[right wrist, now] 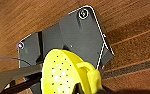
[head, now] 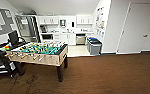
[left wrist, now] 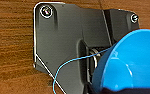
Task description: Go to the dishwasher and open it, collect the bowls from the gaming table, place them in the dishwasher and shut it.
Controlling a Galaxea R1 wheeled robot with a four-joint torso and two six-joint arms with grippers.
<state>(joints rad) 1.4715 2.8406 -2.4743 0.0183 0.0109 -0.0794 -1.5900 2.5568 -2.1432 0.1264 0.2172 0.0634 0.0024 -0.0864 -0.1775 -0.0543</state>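
Observation:
The dishwasher [head: 80,39], with its steel front, stands in the kitchen row at the far end of the room; its door is shut. A bright blue bowl [left wrist: 131,62] hangs over the brown floor in my left gripper [left wrist: 97,77]. In the right wrist view a yellow-green bowl [right wrist: 62,72] with small holes is carried the same way by my right gripper [right wrist: 78,87]. The gaming table is in view.
A table-football table [head: 38,51] with a green field stands at left on the brown carpet. Desks and a dark chair [head: 14,38] are behind it. Grey bins [head: 94,46] stand right of the dishwasher by the wall. A white door [head: 138,27] is at right.

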